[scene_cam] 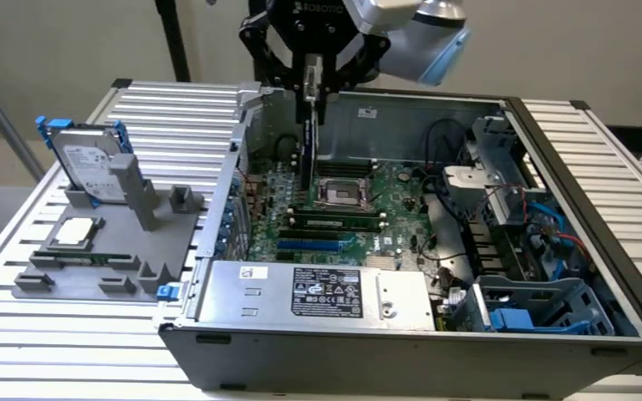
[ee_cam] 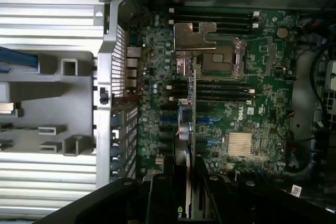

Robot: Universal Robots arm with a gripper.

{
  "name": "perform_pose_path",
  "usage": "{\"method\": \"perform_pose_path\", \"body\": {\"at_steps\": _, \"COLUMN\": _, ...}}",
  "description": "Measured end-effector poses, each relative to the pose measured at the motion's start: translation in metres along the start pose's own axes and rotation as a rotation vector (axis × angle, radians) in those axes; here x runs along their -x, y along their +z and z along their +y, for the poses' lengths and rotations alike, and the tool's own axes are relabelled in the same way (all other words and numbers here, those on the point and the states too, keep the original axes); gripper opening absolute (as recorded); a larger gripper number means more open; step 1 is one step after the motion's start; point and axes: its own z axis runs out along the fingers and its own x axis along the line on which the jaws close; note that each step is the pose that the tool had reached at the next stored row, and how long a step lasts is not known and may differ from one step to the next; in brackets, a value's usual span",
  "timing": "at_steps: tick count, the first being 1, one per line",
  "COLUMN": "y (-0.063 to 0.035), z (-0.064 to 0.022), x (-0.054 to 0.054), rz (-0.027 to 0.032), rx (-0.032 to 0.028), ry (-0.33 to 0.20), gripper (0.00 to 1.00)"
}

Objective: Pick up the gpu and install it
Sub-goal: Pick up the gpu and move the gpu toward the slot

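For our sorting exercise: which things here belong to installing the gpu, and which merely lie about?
Job: gpu, held in the tool; motherboard; computer case.
Lying about: hard drive; processor chip; grey holder.

Motherboard [scene_cam: 399, 188] green — gpu [scene_cam: 311, 125] dark — hard drive [scene_cam: 87, 167] silver, blue rails; table [scene_cam: 53, 334] ribbed silver
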Motion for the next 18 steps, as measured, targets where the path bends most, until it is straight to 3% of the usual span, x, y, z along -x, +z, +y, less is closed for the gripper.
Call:
{"method": "perform_pose_path", "body": {"at_steps": 16, "y": 0.0237, "z": -0.0007, "x": 0.073, "rz": 0.0003, "rx": -0.0048, "ry": 0.0, "gripper": 0.27}}
{"method": "perform_pose_path", "body": {"at_steps": 18, "y": 0.0253, "z": -0.0008, "x": 0.076, "rz": 0.0038, "rx": -0.0051, "ry": 0.0, "gripper": 0.27}}
